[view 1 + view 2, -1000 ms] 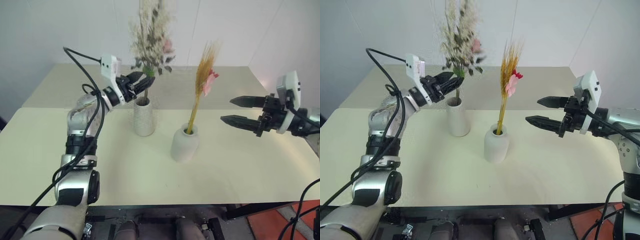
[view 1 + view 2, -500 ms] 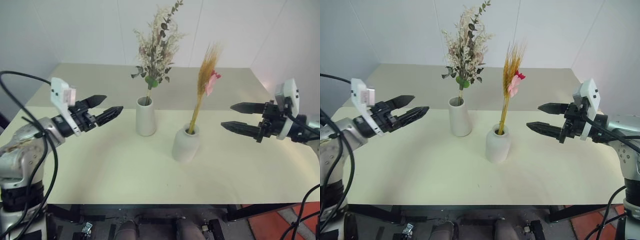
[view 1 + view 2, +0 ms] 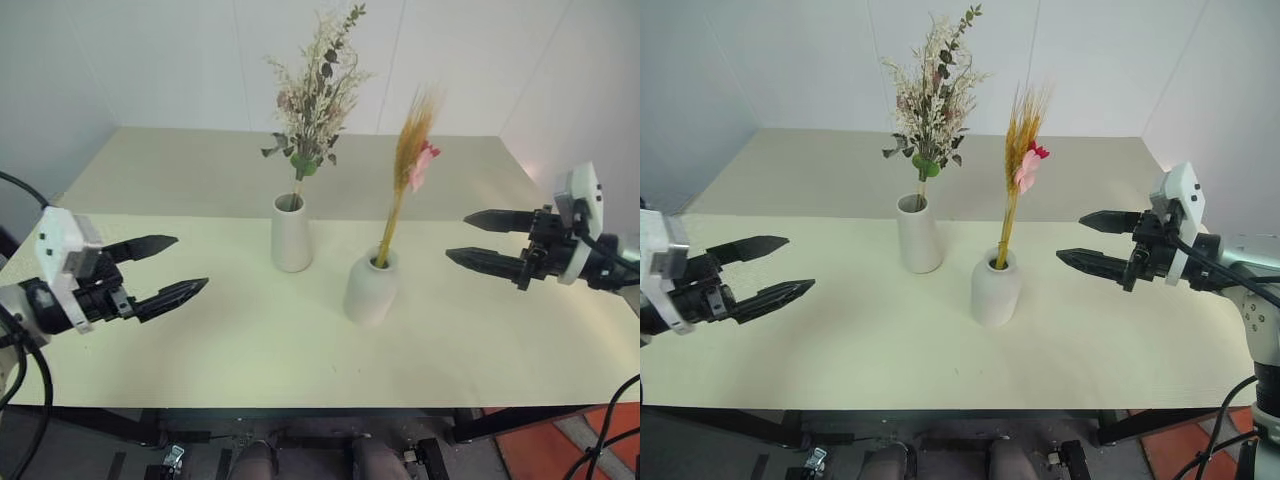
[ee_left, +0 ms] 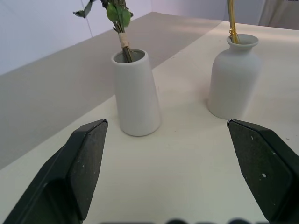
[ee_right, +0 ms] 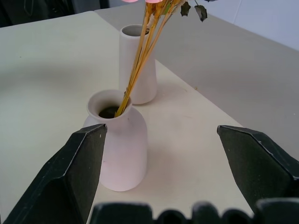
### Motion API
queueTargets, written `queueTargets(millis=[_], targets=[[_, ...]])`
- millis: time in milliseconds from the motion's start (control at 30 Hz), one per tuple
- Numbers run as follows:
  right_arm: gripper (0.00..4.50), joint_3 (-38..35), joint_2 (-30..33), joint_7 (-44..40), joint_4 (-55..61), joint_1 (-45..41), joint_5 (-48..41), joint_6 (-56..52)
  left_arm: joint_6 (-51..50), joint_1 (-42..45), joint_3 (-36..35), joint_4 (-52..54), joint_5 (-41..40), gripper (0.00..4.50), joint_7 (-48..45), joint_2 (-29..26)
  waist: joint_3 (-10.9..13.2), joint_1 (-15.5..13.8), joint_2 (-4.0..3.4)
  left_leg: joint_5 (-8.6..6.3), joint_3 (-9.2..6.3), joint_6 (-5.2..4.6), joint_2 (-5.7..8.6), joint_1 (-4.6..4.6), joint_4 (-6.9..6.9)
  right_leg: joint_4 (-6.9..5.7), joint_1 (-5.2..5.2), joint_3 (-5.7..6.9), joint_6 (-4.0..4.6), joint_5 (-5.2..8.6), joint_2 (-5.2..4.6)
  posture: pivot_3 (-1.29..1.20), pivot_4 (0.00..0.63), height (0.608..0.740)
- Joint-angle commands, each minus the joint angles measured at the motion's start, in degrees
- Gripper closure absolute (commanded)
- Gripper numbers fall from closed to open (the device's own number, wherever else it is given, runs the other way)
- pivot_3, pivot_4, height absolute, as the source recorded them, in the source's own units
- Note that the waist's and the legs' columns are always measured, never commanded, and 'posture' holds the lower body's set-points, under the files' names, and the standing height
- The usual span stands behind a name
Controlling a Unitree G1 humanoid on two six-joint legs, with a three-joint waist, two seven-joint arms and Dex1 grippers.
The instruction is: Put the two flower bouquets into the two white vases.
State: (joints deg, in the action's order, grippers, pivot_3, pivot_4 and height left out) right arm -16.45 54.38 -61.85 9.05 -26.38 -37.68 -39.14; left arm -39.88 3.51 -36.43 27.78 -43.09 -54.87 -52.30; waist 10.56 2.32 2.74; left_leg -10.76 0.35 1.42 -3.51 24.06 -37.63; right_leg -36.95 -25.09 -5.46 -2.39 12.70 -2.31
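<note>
Now left gripper [image 3: 170, 268] back — apparently empty.

Two white vases [image 3: 292, 233] [image 3: 371, 288], two bouquets [image 3: 312, 90] [image 3: 409, 160], one table [image 3: 300, 350].

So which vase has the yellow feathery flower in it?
Look at the middle of the cream table, where two white vases stand. The golden plume sits in the short round vase, the nearer one. Its neighbour, the tall vase, is a straight cone with a bushy bunch.
</note>
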Motion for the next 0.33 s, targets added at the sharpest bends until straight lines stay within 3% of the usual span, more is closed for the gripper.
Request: queueTargets(millis=[33,333], targets=[[0.00,-2.58,0.28,0.09,1.68,0.67,-1.69,0.48,0.72,0.04,-2.01,2.07,-1.75,0.06,0.65,-0.95,0.00,0.08,0.00,0.00,0.00,0.00,0.00,0.00,0.00,0.00,0.00,0.00,0.00,0.00,0.00,0.00,0.150,0.740],[0.00,-2.21,0.92,-0.54,1.24,1.04,-2.28,0.98,-0.79,-1.79,-4.07,4.50,-5.23,0.06,2.76,-1.06,0.00,0.21,0.00,0.00,0.04,0.00,-0.05,-0.02,0.01,-0.01,-0.01,0.00,-0.02,-0.01,0.01,0.00,0.150,0.740]])
